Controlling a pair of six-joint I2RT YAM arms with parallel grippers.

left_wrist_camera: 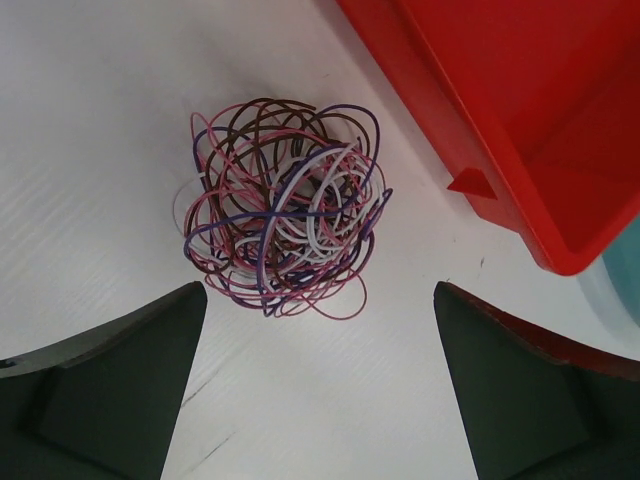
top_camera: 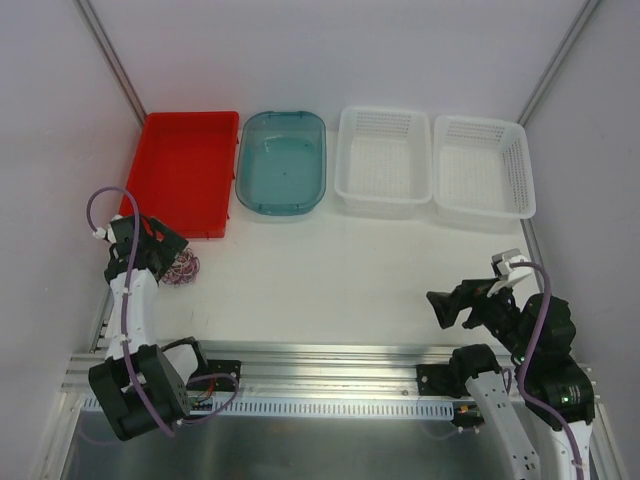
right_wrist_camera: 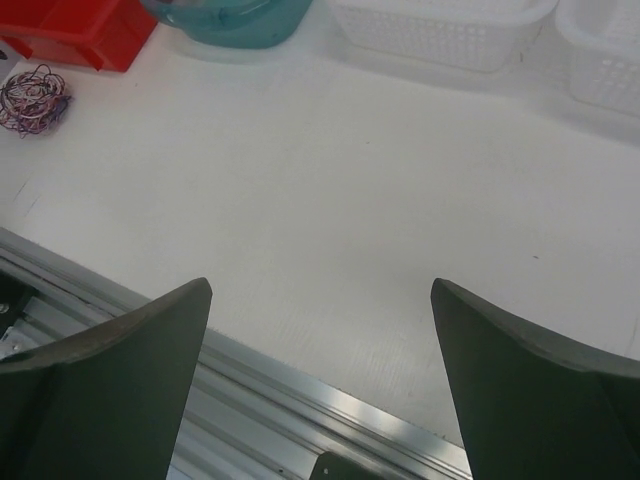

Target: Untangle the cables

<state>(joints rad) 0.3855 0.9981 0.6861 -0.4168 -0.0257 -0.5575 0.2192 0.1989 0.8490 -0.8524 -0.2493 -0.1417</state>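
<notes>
At the near edge of the worktop (top_camera: 330, 270) an aluminium rail (top_camera: 320, 360) carries both arm bases. Just beyond it, toward the near right corner, the right gripper (top_camera: 438, 310) hangs above bare surface and points toward the left edge. Its jaws are spread wide with nothing between them; the right wrist view shows only white worktop and rail inside the gap.

By the left edge, farther in, the left gripper (left_wrist_camera: 318, 295) points down at the worktop. Its jaws are also wide apart and grip nothing. The cables (left_wrist_camera: 285, 210) lie on the surface as one tight round clump of pink, purple, dark brown and white strands. It sits just past the two fingertips (left_wrist_camera: 185, 305) and is centred on the gap, touching neither. The clump rests close to the near side of the red tray (left_wrist_camera: 520, 110) but apart from it.

Along the far edge, from left to right, stand the red tray, a teal tub (top_camera: 282, 160) and two white mesh baskets (top_camera: 385, 160) (top_camera: 482, 165).
</notes>
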